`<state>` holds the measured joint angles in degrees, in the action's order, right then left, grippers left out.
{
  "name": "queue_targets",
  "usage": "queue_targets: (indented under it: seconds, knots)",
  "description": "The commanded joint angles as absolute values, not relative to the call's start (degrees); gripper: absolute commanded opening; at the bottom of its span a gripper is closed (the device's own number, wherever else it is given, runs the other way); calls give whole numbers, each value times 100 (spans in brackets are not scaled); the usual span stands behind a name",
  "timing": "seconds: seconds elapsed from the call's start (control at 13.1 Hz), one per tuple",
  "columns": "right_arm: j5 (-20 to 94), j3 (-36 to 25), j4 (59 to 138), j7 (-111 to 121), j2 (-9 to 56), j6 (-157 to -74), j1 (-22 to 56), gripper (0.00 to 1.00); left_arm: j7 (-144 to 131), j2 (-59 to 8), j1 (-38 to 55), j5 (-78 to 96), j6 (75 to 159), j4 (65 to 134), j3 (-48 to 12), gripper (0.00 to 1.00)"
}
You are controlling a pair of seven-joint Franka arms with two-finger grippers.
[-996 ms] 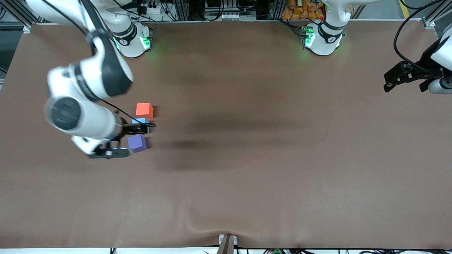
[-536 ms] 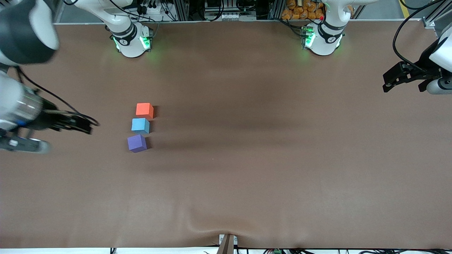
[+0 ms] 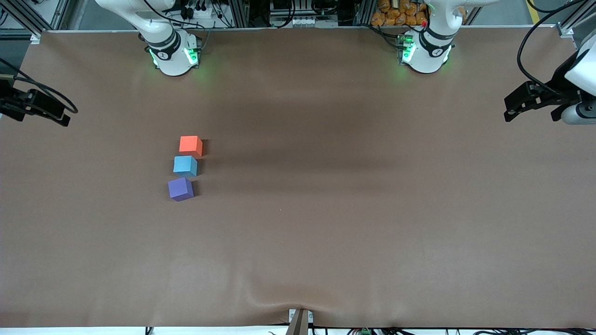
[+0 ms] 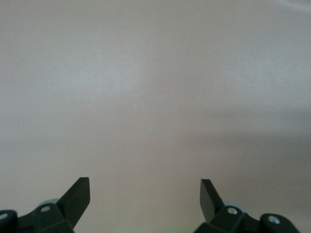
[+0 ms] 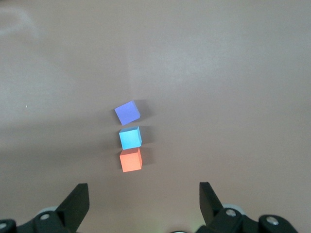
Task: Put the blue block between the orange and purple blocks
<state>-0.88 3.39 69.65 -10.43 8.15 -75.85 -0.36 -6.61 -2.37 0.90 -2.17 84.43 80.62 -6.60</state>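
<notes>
We see the blue block on the table, between orange block and purple block, gaps narrow. Placement looks done; best move is no more contact, so the row stays undisturbed. Right gripper spread wide, empty, at the table's edge. Left gripper likewise agape, empty, waiting.

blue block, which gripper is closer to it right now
Right. The right gripper hangs open over its own table end, closest to the blue block; the left gripper waits over the left arm's end.
</notes>
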Motion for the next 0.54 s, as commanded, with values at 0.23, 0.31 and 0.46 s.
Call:
queue_targets:
  seconds: [0.23,0.31,0.46]
  knots:
    - [9,97,8824,-896,-440,-8455,88,100,-598,-123,88,-220,8245,8077,-729,100]
    - [17,97,8737,-896,-405,-8455,88,100,-589,-123,88,-211,8175,8077,-747,100]
    - [18,97,8605,-905,-361,-8446,166,100,-606,-62,70,-185,8008,8130,-843,100]
